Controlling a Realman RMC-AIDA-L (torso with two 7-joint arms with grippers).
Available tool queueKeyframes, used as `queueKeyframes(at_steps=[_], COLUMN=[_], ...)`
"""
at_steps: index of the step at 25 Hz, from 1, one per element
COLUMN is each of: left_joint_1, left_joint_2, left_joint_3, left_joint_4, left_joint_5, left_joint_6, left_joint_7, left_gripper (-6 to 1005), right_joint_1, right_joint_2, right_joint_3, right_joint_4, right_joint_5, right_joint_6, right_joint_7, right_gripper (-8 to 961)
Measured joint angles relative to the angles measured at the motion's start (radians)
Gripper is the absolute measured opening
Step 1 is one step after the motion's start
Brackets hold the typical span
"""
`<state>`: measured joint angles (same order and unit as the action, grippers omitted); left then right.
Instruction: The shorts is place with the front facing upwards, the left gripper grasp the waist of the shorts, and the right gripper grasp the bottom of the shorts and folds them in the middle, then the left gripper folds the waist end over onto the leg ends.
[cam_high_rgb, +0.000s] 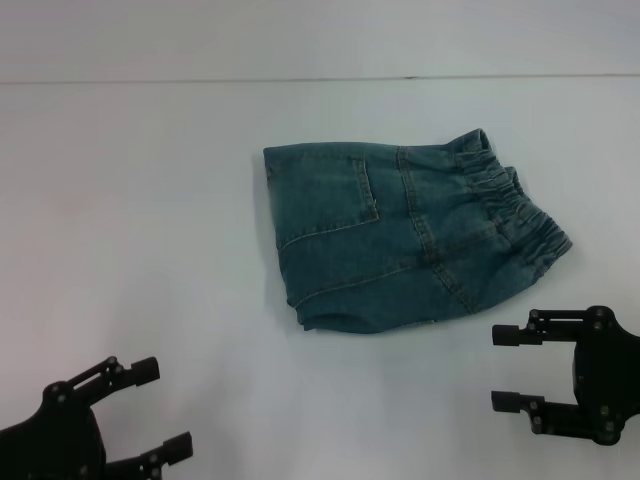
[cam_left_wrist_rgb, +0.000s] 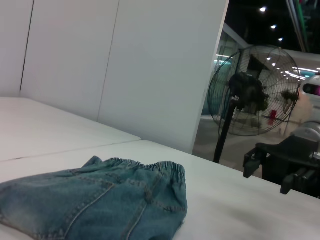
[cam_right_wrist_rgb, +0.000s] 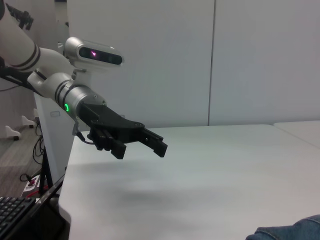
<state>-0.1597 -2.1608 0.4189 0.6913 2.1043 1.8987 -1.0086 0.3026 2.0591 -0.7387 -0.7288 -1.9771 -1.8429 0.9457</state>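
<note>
Sideways, folded shorts (cam_high_rgb: 400, 235), waist (cam_high_rgb: 510, 205) toward right gripper (cam_high_rgb: 510, 368).

White table (cam_high_rgb: 150, 250), black standing fan (cam_left_wrist_rgb: 252, 92), keyboard (cam_right_wrist_rgb: 15, 212)

You've got shorts (cam_high_rgb: 405, 235) folded, lying flat mid tabletop (cam_high_rgb: 150, 200), waist (cam_high_rgb: 515, 205) toward right, patch pocket up. Left claw (cam_high_rgb: 150, 410) low at near-left corner, fingers spread, holding nothing, well apart from shorts. Right claw (cam_high_rgb: 505, 368) near-right, fingers spread, just below waist end, not touching.
</note>
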Motion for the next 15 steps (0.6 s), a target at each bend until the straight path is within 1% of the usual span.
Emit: queueKeyframes(at_steps=[4,8,10,15], left_joint_1=[-0.008,-0.019,-0.022,-0.026], left_joint_2=[0.002,0.003,0.004,0.007], left_joint_3=[-0.005,-0.002,-0.001,0.0], left_joint_4=[0.0,0.0,0.0,0.0], left_joint_5=[0.031,0.042,0.045,0.049], left_joint_6=[0.015,0.018,0.018,0.019], left_joint_7=[0.008,0.012,0.012,0.008], left_gripper=[908,908,909,909], right_joint_1=[-0.008,-0.004,0.0,0.014], right_joint_2=[0.004,0.004,0.004,0.004], right_joint_3=[0.002,-0.003,-0.007,-0.008], right_joint_4=[-0.013,-0.013,-0.013,-0.014], right_joint_5=[-0.004,-0.007,-0.014,-0.038], right_joint_6=[-0.005,-0.008,-0.008,-0.008], right_joint_7=[0.0,0.002,0.005,0.018], right_gripper=[548,615,718,720])
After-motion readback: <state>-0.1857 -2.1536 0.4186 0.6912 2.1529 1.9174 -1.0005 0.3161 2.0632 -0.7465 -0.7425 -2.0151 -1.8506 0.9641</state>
